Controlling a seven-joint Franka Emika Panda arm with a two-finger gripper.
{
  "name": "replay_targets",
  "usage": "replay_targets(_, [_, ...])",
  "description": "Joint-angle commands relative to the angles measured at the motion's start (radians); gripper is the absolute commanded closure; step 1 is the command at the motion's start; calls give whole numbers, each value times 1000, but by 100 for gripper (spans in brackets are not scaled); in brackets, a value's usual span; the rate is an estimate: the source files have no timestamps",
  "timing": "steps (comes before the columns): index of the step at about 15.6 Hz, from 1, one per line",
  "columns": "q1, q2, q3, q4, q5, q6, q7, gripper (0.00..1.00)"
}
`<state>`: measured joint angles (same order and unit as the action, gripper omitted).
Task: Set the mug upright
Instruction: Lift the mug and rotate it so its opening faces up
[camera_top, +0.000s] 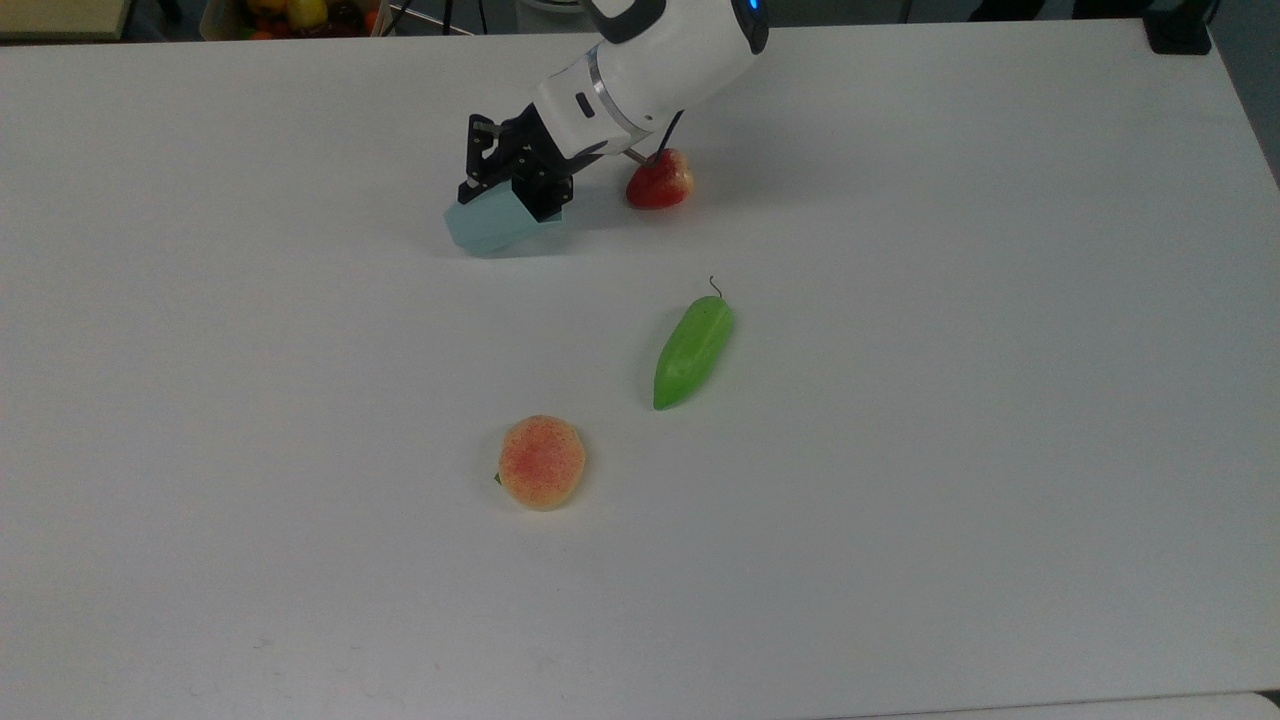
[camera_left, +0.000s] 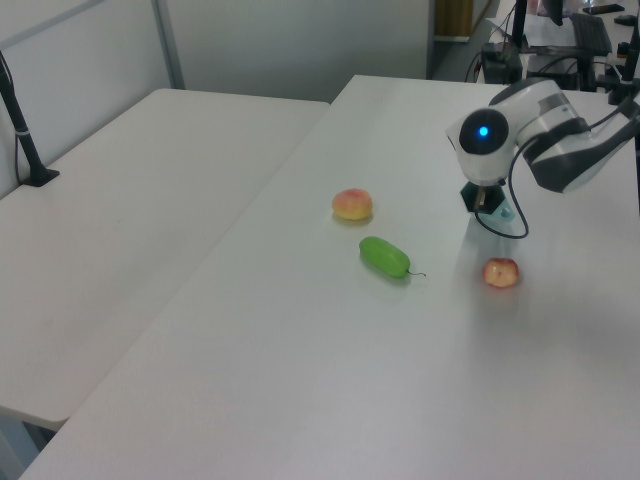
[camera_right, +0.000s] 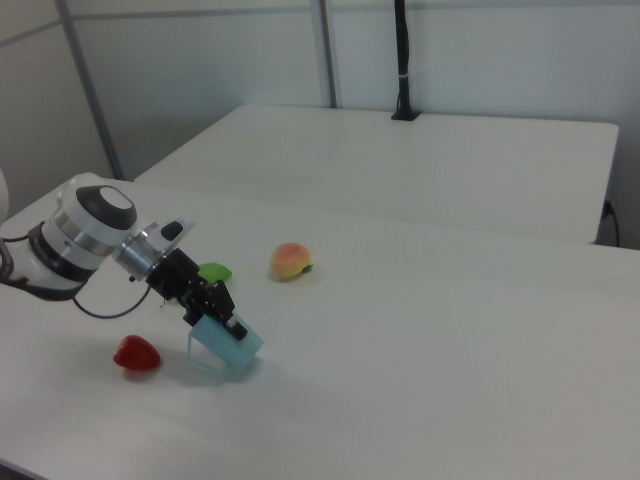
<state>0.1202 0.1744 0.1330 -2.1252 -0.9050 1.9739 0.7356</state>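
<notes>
Top view hangs high over the worktop (camera_top: 900, 500), tilted down, with the arm coming in at 12 o'clock. Left view sits off one long edge, further back, looking across with the arm at about 2 o'clock. Right view sits lower and closer on the opposite side, arm at 9 o'clock. All three share the peach (camera_top: 541, 462) (camera_left: 352, 204) (camera_right: 290, 261) and the green vegetable (camera_top: 693, 350) (camera_left: 384, 256) (camera_right: 212, 271).

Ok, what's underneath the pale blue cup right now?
The pale blue faceted plastic cup hangs tilted in the black claw, raised over bare white table with its shadow below in the right view. Whether its lowest edge touches the table cannot be told.
</notes>
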Motion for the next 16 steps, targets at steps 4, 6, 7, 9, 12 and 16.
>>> replay_targets(4, [-16, -58, -9, 132, 416, -3, -249, 100])
replay_targets(6, [-17, -67, -13, 192, 544, -59, -347, 100])
replay_targets(7, [-17, -78, -26, 221, 604, -97, -408, 100])
replay_targets(9, [-16, -110, -71, 267, 743, -148, -532, 100])
replay_targets(12, [-4, -148, -179, 306, 920, -182, -698, 100])
replay_targets(16, [70, -132, -344, 321, 997, -176, -942, 100])
